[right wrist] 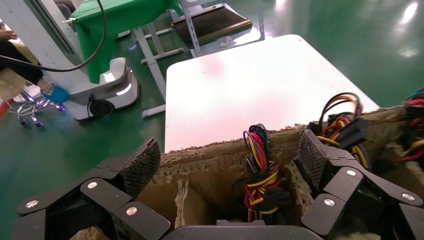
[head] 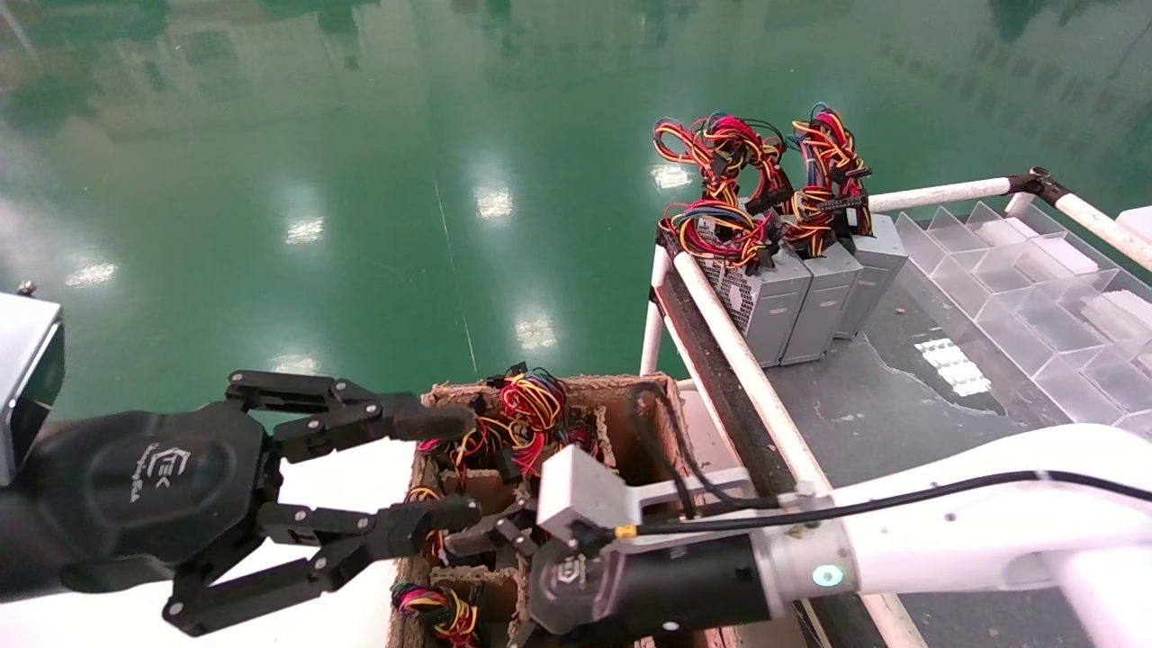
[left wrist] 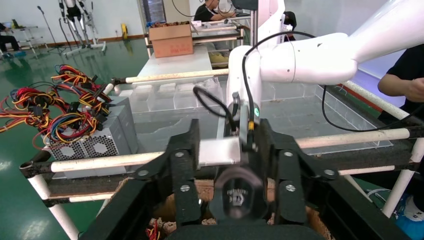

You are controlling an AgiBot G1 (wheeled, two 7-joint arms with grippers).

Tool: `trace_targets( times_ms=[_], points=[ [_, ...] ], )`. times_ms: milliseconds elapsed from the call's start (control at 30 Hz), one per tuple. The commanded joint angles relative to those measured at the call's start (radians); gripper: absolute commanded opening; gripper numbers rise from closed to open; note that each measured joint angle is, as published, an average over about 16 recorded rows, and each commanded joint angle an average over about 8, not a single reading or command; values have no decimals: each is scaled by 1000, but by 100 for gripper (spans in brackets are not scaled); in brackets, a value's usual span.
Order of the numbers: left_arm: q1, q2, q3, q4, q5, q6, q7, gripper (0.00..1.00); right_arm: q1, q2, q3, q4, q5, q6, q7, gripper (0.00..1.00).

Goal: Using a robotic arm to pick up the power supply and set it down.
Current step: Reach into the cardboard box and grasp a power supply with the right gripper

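Two grippers are in my feed. The right gripper (right wrist: pixel 227 170), on the white robotic arm (head: pixel 972 531) reaching in across the rack rail, sits low over a cardboard crate (head: pixel 621 396) split into cells. In my right wrist view its fingers (right wrist: pixel 137 167) are spread wide, one on either side of a cell, and nothing is clamped between them. Directly between those open fingers I can see a bundle of red, yellow and black wires (right wrist: pixel 260 170) rising out of the cell; the power supply body under it is hidden, so I cannot tell whether the pads touch it.

More wire bundles (head: pixel 531 405) stick up from the cells just beyond the gripper. The small grey camera cube (head: pixel 580 490) rides on top of the wrist.

The left gripper (head: pixel 441 468) hovers just beside the right one, at the crate's near edge, its black fingers only partly open and empty.

Well beyond the right arm, on the grey rack surface (head: pixel 864 396), three grey power supplies (head: pixel 814 288) stand upright side by side against the white rail, wires bunched on top. Clear plastic dividers (head: pixel 1035 297) lie further along the rack.
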Motion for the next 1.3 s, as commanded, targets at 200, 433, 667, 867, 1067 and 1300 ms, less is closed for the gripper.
trace_targets(
  times_ms=[200, 433, 667, 867, 1067, 1300],
  points=[
    [0, 0, 0, 0, 0, 0, 0, 100, -8, -59, -20, -27, -24, 30, -13, 1],
    [0, 0, 1, 0, -1, 0, 0, 100, -4, -90, -37, -56, -53, 51, -25, 0],
    [0, -1, 1, 0, -1, -1, 1, 100, -3, -89, -43, -87, -68, 52, -38, 0],
    [0, -1, 2, 0, -1, -1, 1, 100, -6, -88, -40, -114, -65, 52, -49, 0],
    [0, -1, 2, 0, -1, -1, 1, 100, -5, -93, -39, -140, -64, 54, -59, 0],
    [-1, -1, 2, 0, -2, -1, 1, 100, -4, -98, -37, -158, -63, 59, -69, 0]
  ],
)
